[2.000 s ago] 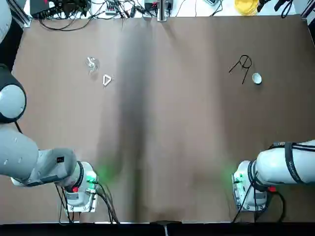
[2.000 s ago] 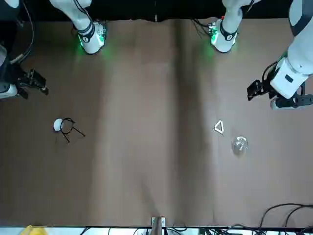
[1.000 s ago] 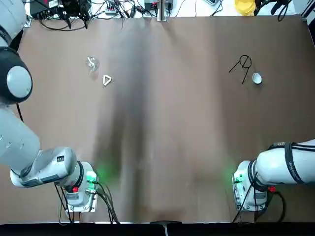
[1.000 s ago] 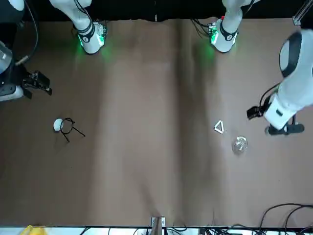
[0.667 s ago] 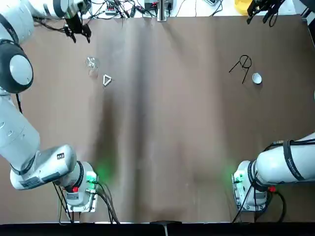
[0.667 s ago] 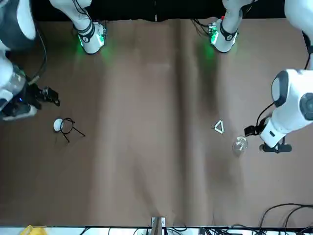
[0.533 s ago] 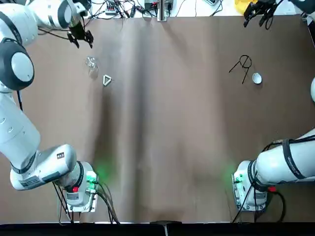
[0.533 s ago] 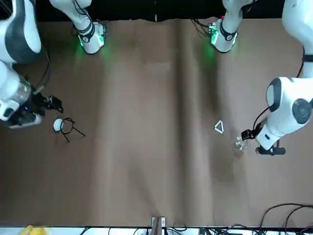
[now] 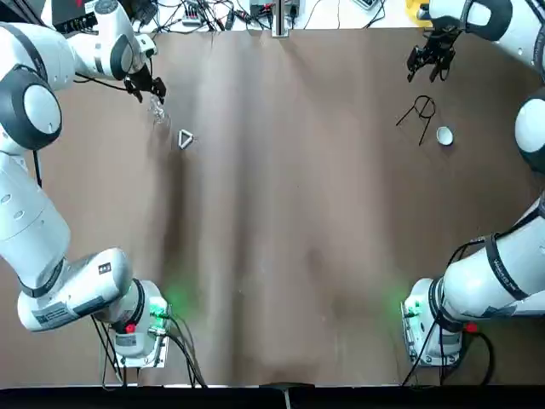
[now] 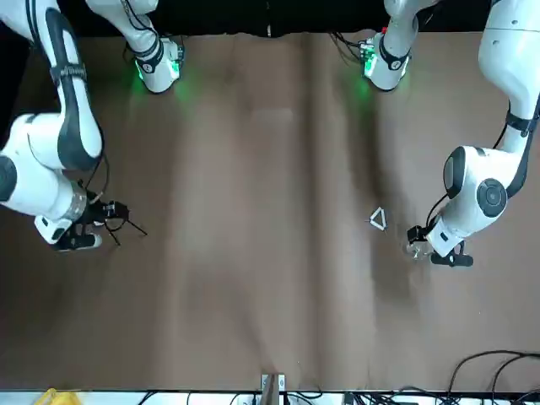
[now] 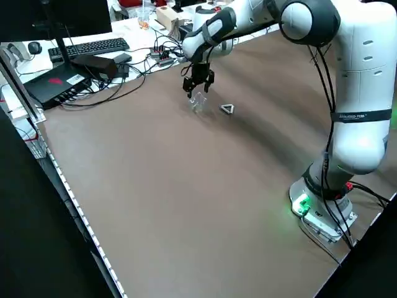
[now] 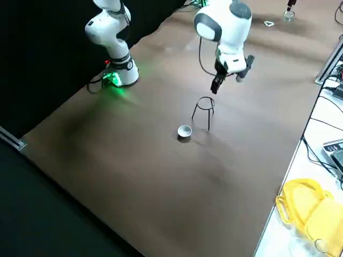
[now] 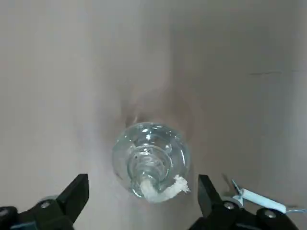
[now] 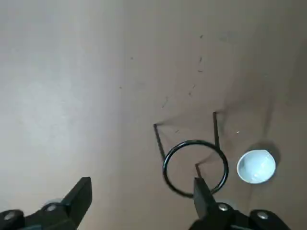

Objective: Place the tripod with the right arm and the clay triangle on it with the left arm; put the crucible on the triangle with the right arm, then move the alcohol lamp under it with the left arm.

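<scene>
The black wire tripod (image 9: 422,111) stands upright at the far right of the table, with the white crucible (image 9: 444,135) beside it. My right gripper (image 9: 430,60) hovers open just beyond the tripod (image 14: 195,167), holding nothing; its wrist view also shows the crucible (image 14: 256,166). At the far left are the glass alcohol lamp (image 9: 157,110) and the white clay triangle (image 9: 186,139). My left gripper (image 9: 146,86) hangs open above the lamp (image 13: 151,160), whose wick points up between the fingers (image 13: 76,191). In the front view the right arm hides the crucible.
Cables and electronics (image 9: 196,13) line the table's far edge, and a yellow object (image 9: 426,10) lies beyond the far right corner. A keyboard (image 11: 93,46) and black boxes sit off the table's left far side. Both arm bases (image 9: 136,328) stand at the near edge.
Both arms lowered their grippers at the table's far end. The left gripper came over the lamp, the right gripper came close to the tripod. No object has moved.
</scene>
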You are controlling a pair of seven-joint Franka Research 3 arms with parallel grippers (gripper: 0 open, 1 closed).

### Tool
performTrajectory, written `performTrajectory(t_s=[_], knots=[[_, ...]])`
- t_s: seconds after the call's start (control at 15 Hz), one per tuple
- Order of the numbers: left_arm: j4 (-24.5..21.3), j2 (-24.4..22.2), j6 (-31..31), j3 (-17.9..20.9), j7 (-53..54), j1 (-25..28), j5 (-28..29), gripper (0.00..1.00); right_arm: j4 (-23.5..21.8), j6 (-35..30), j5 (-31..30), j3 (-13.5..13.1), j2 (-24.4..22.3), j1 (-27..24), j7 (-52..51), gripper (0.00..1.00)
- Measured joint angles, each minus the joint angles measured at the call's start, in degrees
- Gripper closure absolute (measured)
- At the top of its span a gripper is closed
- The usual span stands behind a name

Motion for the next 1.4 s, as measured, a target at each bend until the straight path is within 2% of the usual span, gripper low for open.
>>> performTrajectory(t_s=[0.13,0.2,0.33,0.47,0.53,0.6,0.67,0.73,1.0,1.13,1.4], knots=[[-0.3,0.2,0.3,0.0,0.0,0.0,0.4,0.01,0.0,1.2,0.1,-0.1,1.7,-1.4,-3.3,0.09],[-0.3,0.7,0.7,-0.1,0.0,0.0,0.4,0.04,0.0,1.5,0.3,-0.2,2.3,-3.7,-8.4,0.12],[-0.3,0.9,0.9,-0.1,-0.3,0.0,0.4,0.22,0.0,1.4,0.5,-0.3,2.7,-6.0,-13.5,0.15],[-0.3,0.9,0.9,-0.1,-0.5,0.0,0.4,0.25,0.0,1.4,0.7,-0.3,3.9,-7.5,-16.8,0.19],[-0.3,0.9,0.9,-0.1,-0.5,0.0,0.4,0.32,0.0,1.4,0.7,-0.3,4.7,-7.7,-17.6,0.19],[-0.3,0.9,0.9,-0.1,-0.5,0.0,0.4,0.33,0.0,1.4,0.7,-0.3,5.4,-7.8,-18.1,0.21],[-0.3,0.9,0.9,-0.1,-0.5,0.0,0.4,0.34,0.0,1.4,0.7,-0.3,6.1,-7.8,-18.6,0.3],[-0.3,0.9,0.9,-0.1,-0.5,0.0,0.4,0.34,0.0,1.4,0.7,-0.3,6.7,-7.9,-19.6,0.33],[-0.3,0.9,0.9,-0.1,-0.5,0.0,0.4,0.34,0.0,1.4,0.7,-0.3,8.3,-7.9,-21.5,0.34],[-0.3,0.9,1.0,-0.1,-0.5,0.0,0.4,0.34,0.0,1.5,0.7,-0.3,8.6,-8.0,-21.6,0.41],[0.1,0.9,1.2,-0.3,-1.3,-0.1,0.4,0.34,0.2,1.5,0.7,-0.3,8.6,-8.0,-21.7,0.48]])
